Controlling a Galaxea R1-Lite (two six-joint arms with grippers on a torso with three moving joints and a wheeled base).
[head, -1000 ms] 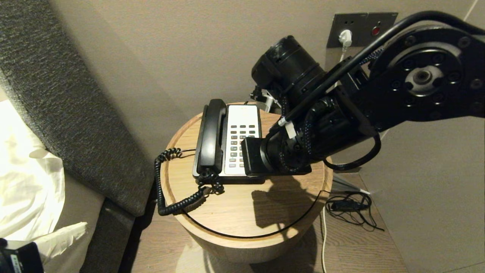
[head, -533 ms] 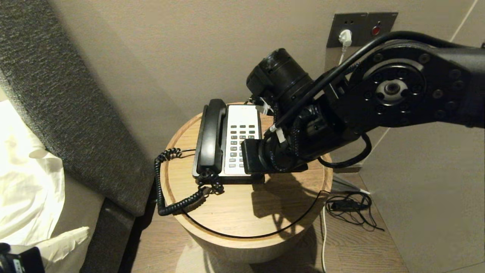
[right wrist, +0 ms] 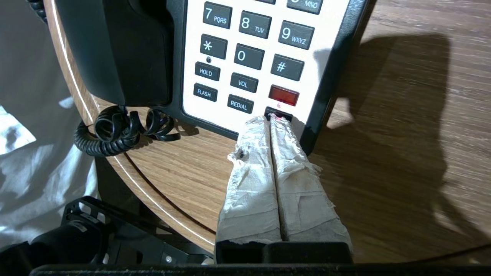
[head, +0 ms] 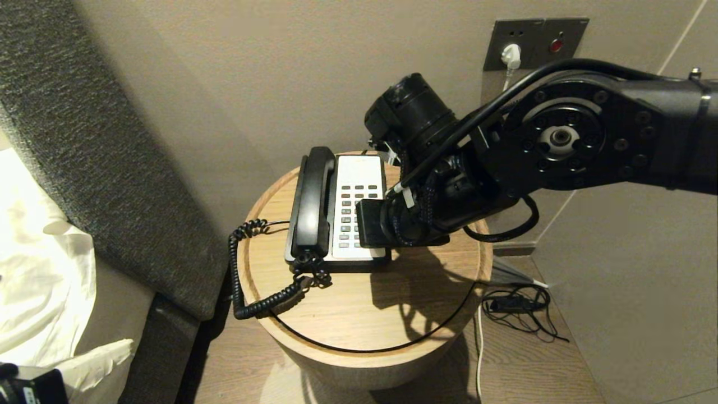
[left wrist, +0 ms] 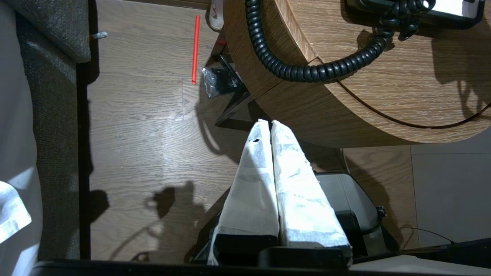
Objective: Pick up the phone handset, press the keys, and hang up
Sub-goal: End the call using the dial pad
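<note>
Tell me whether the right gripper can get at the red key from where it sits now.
Probably yes. The right gripper, fingers shut, points at the bottom edge of the faceplate right beside the red key, with nothing between them.

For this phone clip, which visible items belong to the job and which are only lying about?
Job:
- phone handset, on its cradle
- keys
- phone base
- coiled cord
- right end effector, closed, tips at the bottom-row key under the red button

Lying about:
- red stick on the floor
- floor cables
- white plug in the wall socket
- bedding
- left end effector, parked low
</note>
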